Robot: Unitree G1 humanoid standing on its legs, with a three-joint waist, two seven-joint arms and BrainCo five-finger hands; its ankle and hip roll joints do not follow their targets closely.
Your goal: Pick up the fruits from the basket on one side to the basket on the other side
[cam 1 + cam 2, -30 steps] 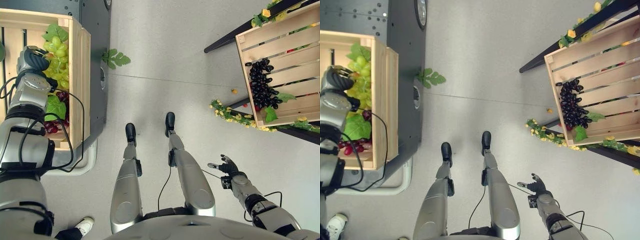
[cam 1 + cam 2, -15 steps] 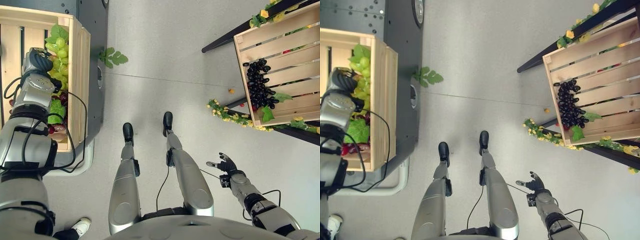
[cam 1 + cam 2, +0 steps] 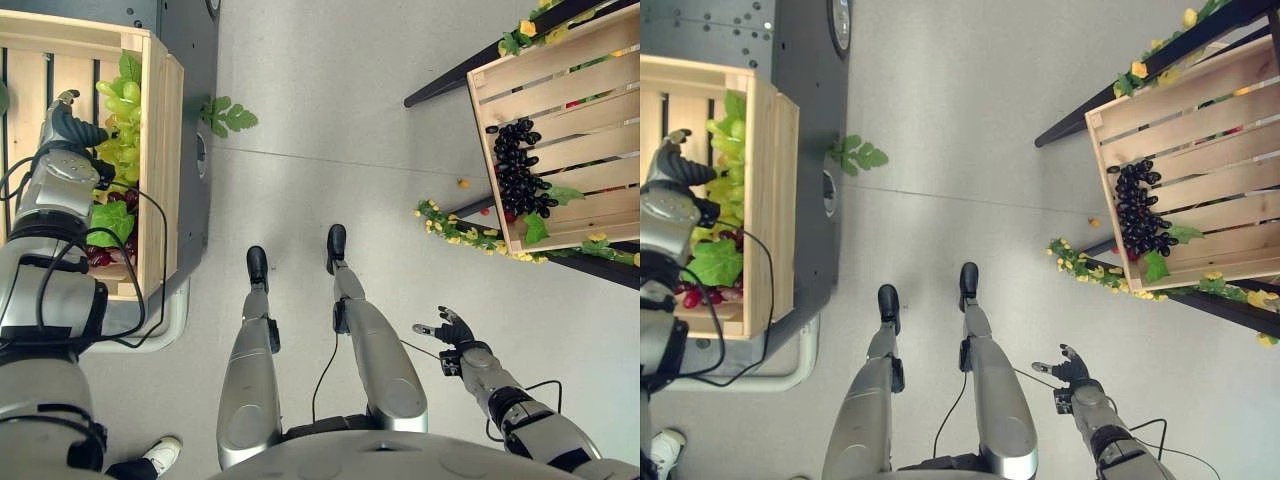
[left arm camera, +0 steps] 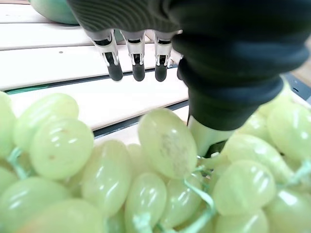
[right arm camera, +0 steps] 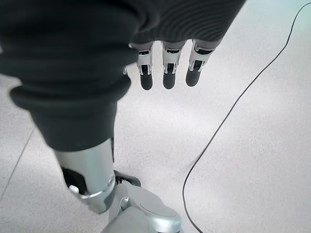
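Observation:
My left hand [image 3: 68, 122] is inside the wooden crate [image 3: 160, 180] on my left, right beside a bunch of green grapes [image 3: 122, 125]. Its fingers [image 4: 138, 68] are straight and open, and its thumb reaches in among the green grapes [image 4: 160, 145]. Red grapes [image 3: 105, 252] and a green leaf lie lower in the same crate. A second wooden crate [image 3: 560, 90] at the right holds a bunch of black grapes [image 3: 520, 175]. Low at the right my right hand [image 3: 455, 330] hangs open over the floor, holding nothing.
The left crate sits on a dark cabinet [image 3: 190, 60]. The right crate rests on a black stand trimmed with a leaf-and-flower garland [image 3: 460, 230]. A loose green leaf [image 3: 225, 115] and a small yellow bit [image 3: 463, 183] lie on the floor. A person's white shoe [image 3: 165, 450] is at the lower left.
My left hand has turned off the top of the green grapes, and its fingers have straightened, so more of the bunch shows. The view has shifted a little. The right hand has stayed put.

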